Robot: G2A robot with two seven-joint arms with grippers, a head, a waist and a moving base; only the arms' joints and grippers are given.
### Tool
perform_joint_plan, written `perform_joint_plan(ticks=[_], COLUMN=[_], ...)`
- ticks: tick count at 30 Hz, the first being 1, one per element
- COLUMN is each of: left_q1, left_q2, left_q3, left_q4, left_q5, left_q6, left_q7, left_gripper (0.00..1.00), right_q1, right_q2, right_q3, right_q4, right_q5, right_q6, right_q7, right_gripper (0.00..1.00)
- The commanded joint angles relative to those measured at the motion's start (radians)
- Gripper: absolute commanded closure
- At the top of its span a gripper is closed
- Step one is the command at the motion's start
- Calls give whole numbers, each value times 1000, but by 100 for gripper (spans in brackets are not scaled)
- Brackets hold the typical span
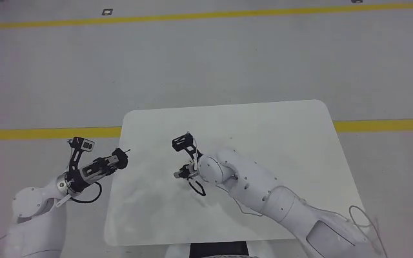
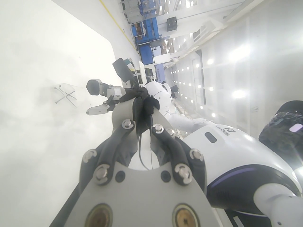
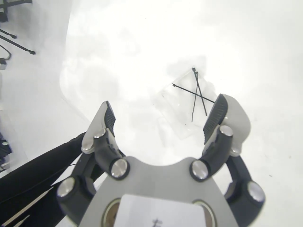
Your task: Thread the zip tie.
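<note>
Right gripper (image 3: 163, 109): fingers spread wide apart with nothing between them, poised over the left-middle part of the table (image 1: 277, 129)
Zip ties (image 3: 197, 93): thin black ties, three as far as can be seen, lying crossed over one another on the table just ahead of the right gripper; one of its fingers hides the end of one tie
Clear plastic sheet (image 3: 172, 116): flat on the table, with the crossed ties lying on one part of it
Left gripper (image 2: 142, 96): fingers drawn together, their tips wrapped in black material; whether anything is pinched between them cannot be told
Left gripper's place (image 1: 121, 158): at the table's left edge, pointing in toward the right gripper (image 2: 94, 99), well apart from the ties (image 2: 66, 94)
Floor (image 1: 193, 58): grey, with yellow lines running across it beyond the table
</note>
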Motion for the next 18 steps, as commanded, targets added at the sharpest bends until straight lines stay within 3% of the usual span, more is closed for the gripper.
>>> perform_joint_plan(ticks=[1,9,18], left_q1=[0,0,0], left_q2=[0,0,0], left_q3=[0,0,0], left_q4=[0,0,0], left_q5=[0,0,0], left_q6=[0,0,0], left_q7=[0,0,0], left_gripper=[100,100,100], right_q1=[25,106,106], right_q2=[-10,-64,-64], right_q3=[-18,-62,-62], right_q4=[21,156,156], right_q5=[-6,75,75], right_q6=[1,-32,-32], right_q7=[56,142,142], right_gripper=[0,0,0])
